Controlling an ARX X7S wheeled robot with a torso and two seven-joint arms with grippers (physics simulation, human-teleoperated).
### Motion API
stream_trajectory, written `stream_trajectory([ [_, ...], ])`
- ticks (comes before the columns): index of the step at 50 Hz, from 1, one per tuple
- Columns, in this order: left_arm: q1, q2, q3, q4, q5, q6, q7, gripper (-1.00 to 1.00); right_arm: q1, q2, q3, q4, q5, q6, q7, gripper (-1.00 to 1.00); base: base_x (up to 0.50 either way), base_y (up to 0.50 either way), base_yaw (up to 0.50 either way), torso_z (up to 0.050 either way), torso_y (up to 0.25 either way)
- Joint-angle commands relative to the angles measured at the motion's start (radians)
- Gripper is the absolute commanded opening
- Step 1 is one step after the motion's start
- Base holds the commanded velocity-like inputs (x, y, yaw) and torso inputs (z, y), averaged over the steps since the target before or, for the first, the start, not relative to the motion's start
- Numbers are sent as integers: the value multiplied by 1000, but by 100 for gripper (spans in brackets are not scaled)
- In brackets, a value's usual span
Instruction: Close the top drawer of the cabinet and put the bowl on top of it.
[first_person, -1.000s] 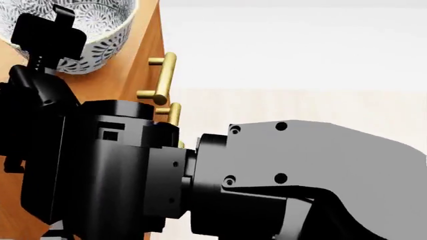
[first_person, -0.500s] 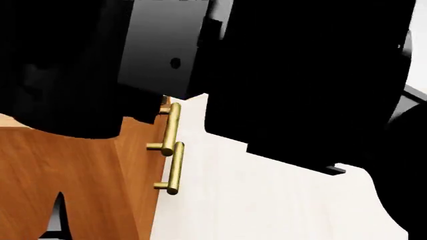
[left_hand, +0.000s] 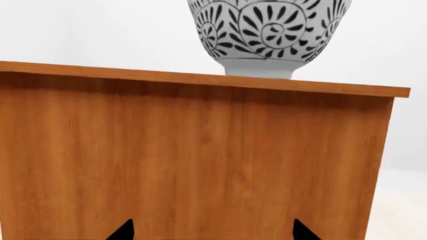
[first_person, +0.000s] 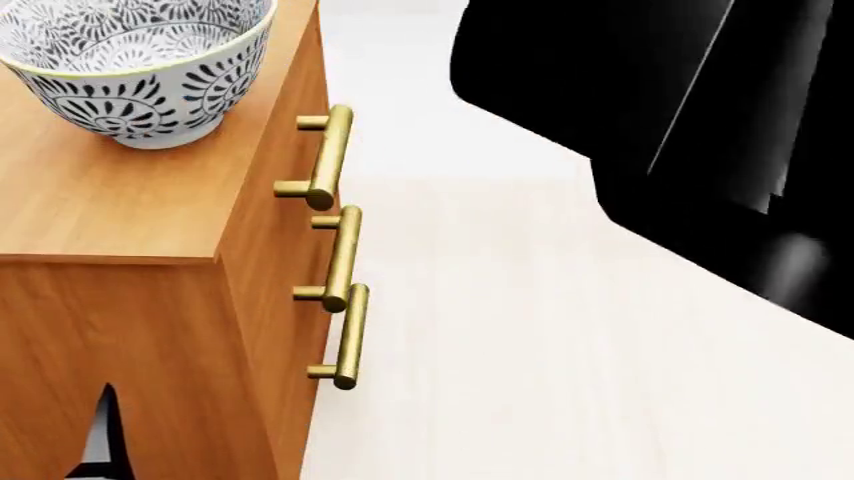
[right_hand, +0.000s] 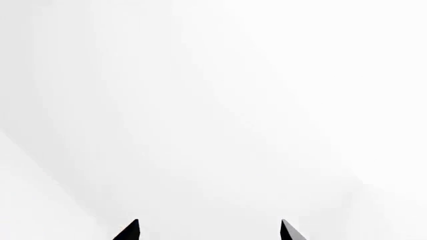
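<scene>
Head view: bowl (first_person: 134, 70), white with dark floral pattern, stands upright on the flat top of the cabinet (first_person: 120, 215), toward 11 o'clock in the picture, set well in from the front edge. Top drawer (first_person: 287, 120) reads as shut: its brass handle (first_person: 320, 157) lines up with the two handles below it, at 9 o'clock, and no front stands proud of the others. Pale floor (first_person: 534, 330) fills the centre and 5 o'clock. Right arm (first_person: 694, 130), a large black mass, occupies 1 to 3 o'clock.

Left wrist view: bowl (left_hand: 270, 37) seen from below its rim, foot seated on the cabinet top; plain wood side of the cabinet (left_hand: 193, 160) fills the rest. Left gripper (left_hand: 210, 231): only two dark tips show, jaws apart, nothing between them, facing the cabinet side, apart from the bowl.

Right wrist view: right gripper (right_hand: 207, 231), two tips only, jaws apart and empty, facing blank white.

Judgement: both parts of the task look complete. Step in hand is withdrawal; best done by drawing both arms straight away from the cabinet, keeping clear of bowl and handles.
</scene>
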Motion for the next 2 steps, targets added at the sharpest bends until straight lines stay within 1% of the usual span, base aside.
stream_trajectory([
  [1,6,-5,-6,5,-6,11,0,100,-121,319,-9,-214,37,-27,99,100,0,0,0,0,0],
  [2,6,-6,-6,7,-5,10,-1,100,-128,329,-14,-222,35,-22,111,100,0,0,0,0,0],
])
